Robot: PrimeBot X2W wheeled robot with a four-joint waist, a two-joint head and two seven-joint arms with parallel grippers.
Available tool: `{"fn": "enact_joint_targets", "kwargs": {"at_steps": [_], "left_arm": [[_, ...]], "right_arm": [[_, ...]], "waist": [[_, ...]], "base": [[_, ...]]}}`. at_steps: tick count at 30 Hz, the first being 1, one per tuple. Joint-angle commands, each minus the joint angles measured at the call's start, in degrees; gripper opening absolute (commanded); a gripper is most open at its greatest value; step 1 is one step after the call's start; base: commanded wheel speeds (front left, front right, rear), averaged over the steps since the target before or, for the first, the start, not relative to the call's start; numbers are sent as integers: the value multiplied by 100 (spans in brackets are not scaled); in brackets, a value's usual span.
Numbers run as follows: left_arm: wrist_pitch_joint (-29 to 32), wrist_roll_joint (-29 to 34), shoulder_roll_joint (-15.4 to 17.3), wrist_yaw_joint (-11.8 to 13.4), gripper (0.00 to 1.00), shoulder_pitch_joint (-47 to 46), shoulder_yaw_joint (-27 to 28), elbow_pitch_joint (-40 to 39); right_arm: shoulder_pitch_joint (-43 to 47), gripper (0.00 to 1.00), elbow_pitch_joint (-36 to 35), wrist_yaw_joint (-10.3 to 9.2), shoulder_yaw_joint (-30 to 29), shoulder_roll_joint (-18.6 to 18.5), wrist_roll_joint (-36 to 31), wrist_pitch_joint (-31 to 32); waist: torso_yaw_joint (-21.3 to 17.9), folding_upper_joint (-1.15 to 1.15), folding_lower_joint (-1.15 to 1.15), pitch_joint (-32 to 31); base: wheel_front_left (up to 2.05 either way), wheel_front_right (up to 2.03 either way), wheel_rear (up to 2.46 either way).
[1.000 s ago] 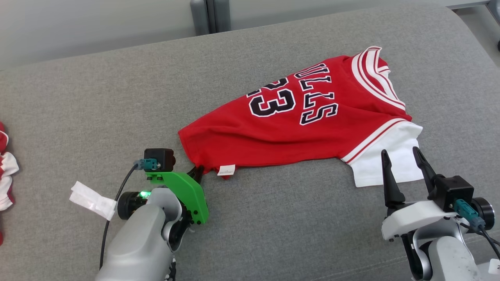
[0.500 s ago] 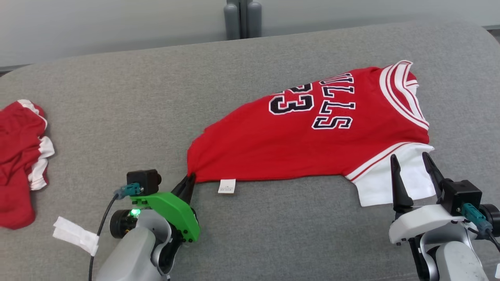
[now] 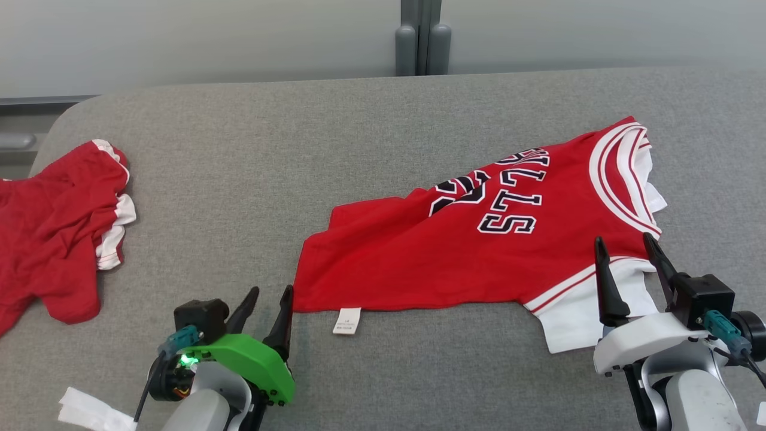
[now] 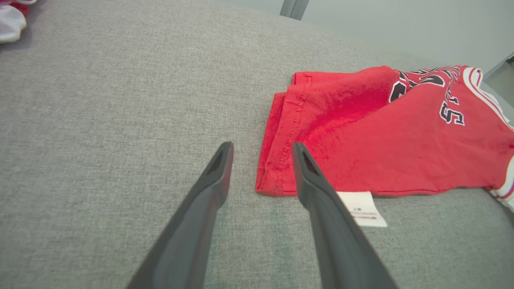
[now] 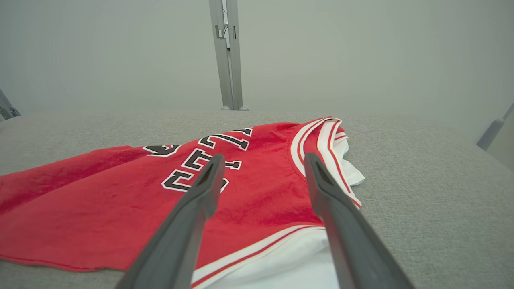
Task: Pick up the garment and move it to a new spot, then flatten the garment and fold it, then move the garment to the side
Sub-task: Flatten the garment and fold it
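Head view: the jersey [image 3: 479,251] lies spread on the grey table [image 3: 239,179], right of centre, collar at the far right. The left fingers [image 3: 280,320] stand parted and empty just beside its hem corner, near the white label [image 3: 347,321]. The right fingers [image 3: 605,287], parted and empty too, hang over the white sleeve. A red garment [image 3: 54,233] sits far left.

Left wrist view: the hem corner shows between the open fingers.

Right wrist view: fingers spread wide above the lettering, gripping nothing.

Spread fingers [image 4: 209,192] at jersey [image 4: 361,140] hem corner; white label [image 4: 361,208] beside.
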Motion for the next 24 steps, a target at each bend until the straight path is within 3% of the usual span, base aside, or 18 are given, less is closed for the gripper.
{"fn": "enact_joint_targets", "kwargs": {"at_steps": [1,7,11,17,24], "left_arm": [[-188,56,69,42,100,96,46,-28],[-672,326,152,179,100,199,449,-420],[-690,916,171,238,100,446,1050,-1323],[-686,1698,-31,6,100,1016,1804,-2231],[-687,2061,-188,-259,100,1368,2136,-2089]], "right_arm": [[71,100,-25,-10,-11,-19,12,14],[106,100,-66,-10,-68,-19,43,26],[152,100,-82,-10,-95,-19,64,46],[218,100,-89,-10,-72,-19,85,113],[245,100,-91,-10,60,-19,97,182]], "waist": [[23,0,0,-40],[29,0,0,-166],[24,0,0,-276],[-12,0,0,-458],[-80,0,0,-633]], "base": [[0,0,0],[0,0,0],[0,0,0],[0,0,0],[0,0,0]]}}
